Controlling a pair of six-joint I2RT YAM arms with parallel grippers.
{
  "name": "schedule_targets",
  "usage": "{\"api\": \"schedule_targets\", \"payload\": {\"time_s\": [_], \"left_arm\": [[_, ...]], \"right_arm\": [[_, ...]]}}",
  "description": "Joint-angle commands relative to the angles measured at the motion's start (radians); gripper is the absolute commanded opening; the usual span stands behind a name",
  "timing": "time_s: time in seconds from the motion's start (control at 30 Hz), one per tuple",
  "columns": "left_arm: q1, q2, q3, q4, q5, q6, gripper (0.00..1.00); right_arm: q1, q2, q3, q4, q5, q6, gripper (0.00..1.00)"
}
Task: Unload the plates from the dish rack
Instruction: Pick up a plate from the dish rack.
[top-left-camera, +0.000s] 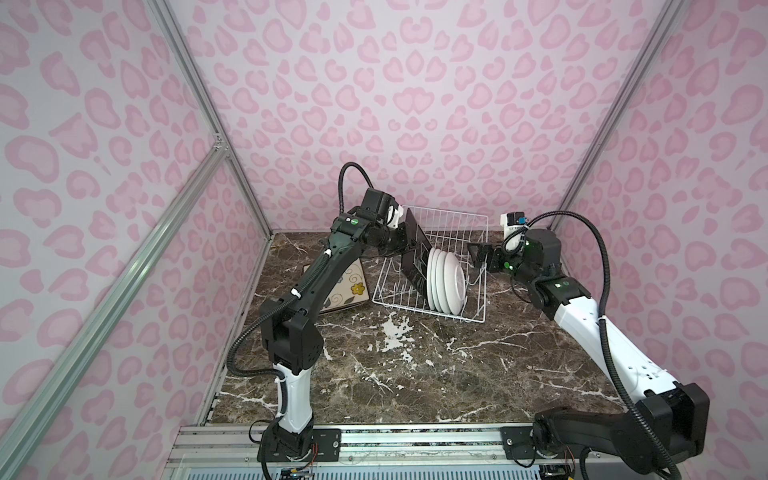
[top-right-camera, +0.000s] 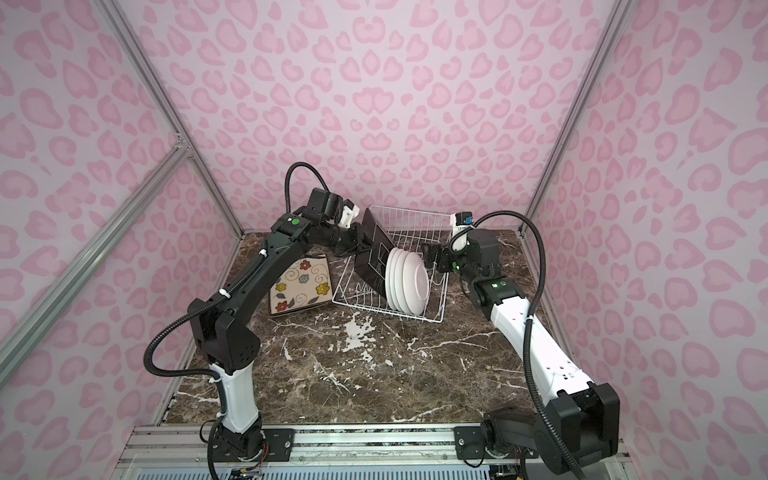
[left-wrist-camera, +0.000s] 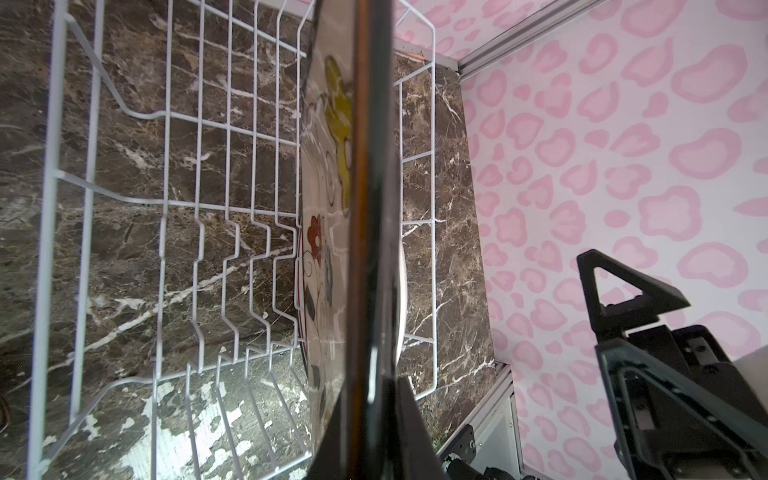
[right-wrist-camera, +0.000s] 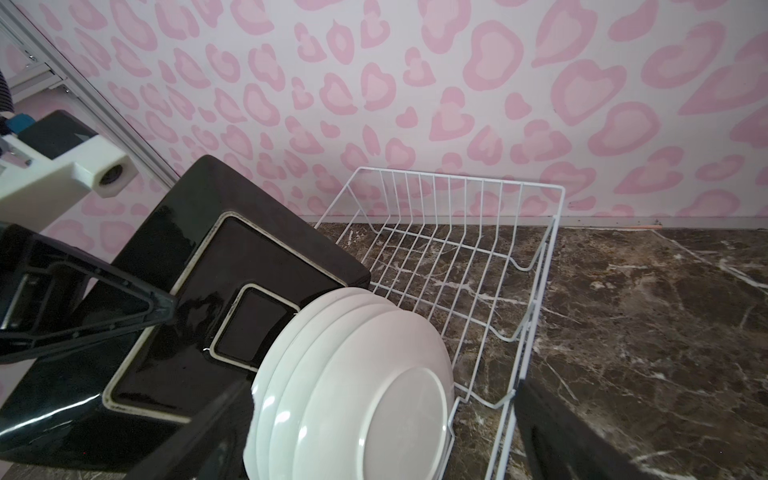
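The left gripper (top-left-camera: 406, 244) is clenched on the rim of a tilted square plate (top-left-camera: 415, 259) at the dish rack's (top-left-camera: 478, 321) left, beside the round white plates (top-left-camera: 448, 282). It looks glazed, stiff, probably slippery and breakable, so an edge grip suits it. The right gripper (top-left-camera: 478, 252) gapes empty.

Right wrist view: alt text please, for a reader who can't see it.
A glossy dark square plate, back toward the camera and tipped corner-up, sits at one end of a white wire dish rack, with four round white plates on edge in front of it. Fingers of the open right tool frame both sides; marble tabletop, pink-spotted wall behind.
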Motion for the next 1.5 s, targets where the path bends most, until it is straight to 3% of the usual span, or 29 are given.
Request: {"api": "schedule_targets", "payload": {"time_s": [0.0, 1.07, 1.47], "left_arm": [[0.007, -0.034, 0.024, 0.093, 0.050, 0.014, 0.04], [0.059, -0.146, 0.020, 0.076, 0.015, 0.059, 0.04], [0.091, -0.218, 0.020, 0.093, -0.040, 0.168, 0.04]], "right_arm": [[0.001, 0.009, 0.012, -0.008, -0.006, 0.003, 0.99], [0.007, 0.042, 0.037, 0.009, -0.033, 0.030, 0.99], [0.014, 0.058, 0.059, -0.001, -0.047, 0.029, 0.99]]}}
